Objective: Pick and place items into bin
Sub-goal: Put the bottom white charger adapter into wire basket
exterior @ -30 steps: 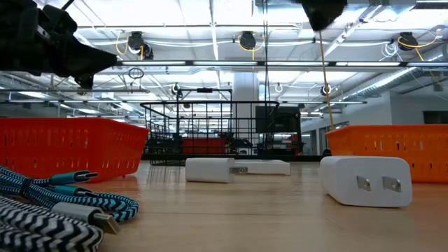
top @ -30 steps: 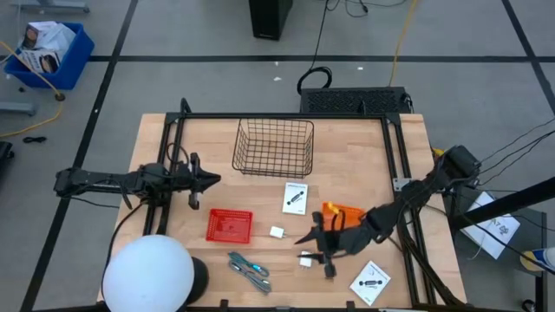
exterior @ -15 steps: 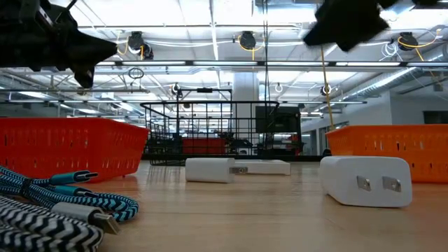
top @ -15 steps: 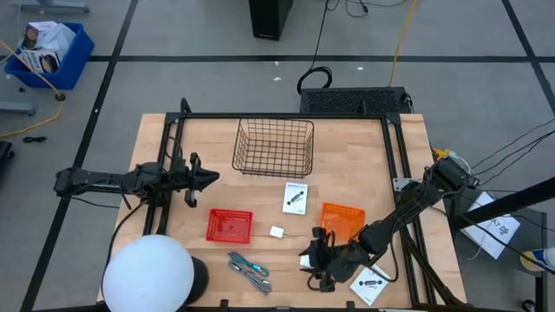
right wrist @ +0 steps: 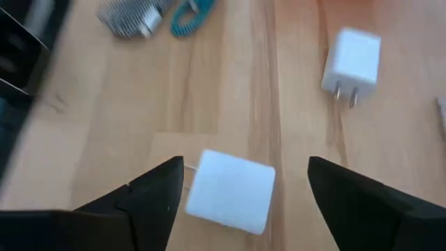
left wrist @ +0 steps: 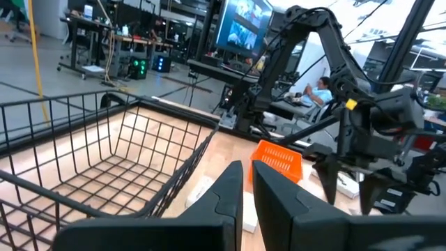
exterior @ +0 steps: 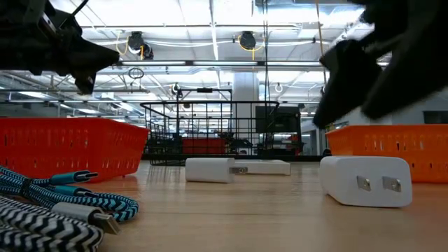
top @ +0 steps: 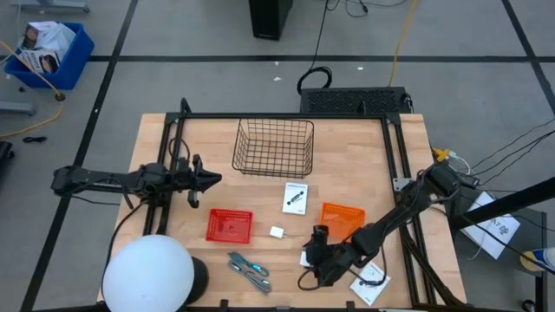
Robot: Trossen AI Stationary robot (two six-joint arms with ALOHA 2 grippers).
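Note:
My right gripper (top: 312, 262) (right wrist: 244, 202) is open and low over a white plug cube (right wrist: 230, 189) (exterior: 364, 180), one finger on either side of it; I see no touch. The cube lies flat on the table. A second white cube (top: 277, 232) (right wrist: 352, 59) lies nearby. One white card (top: 295, 198) lies mid-table, another (top: 371, 282) by the near right edge. A grey-blue bundle of braided cables (top: 250, 270) (exterior: 49, 206) lies near the near edge. My left gripper (top: 208, 179) (left wrist: 247, 178) is shut and waits above the table's left side.
A black wire basket (top: 273, 147) stands at the far middle of the table, a red basket (top: 230, 225) at the near left, an orange basket (top: 342, 219) beside my right arm. A white dome (top: 147, 273) covers the near left corner.
My right gripper has moved toward the table's near edge and come down, from beside the orange basket to just over the white cube, its fingers now straddling it. The cube has stayed where it was.

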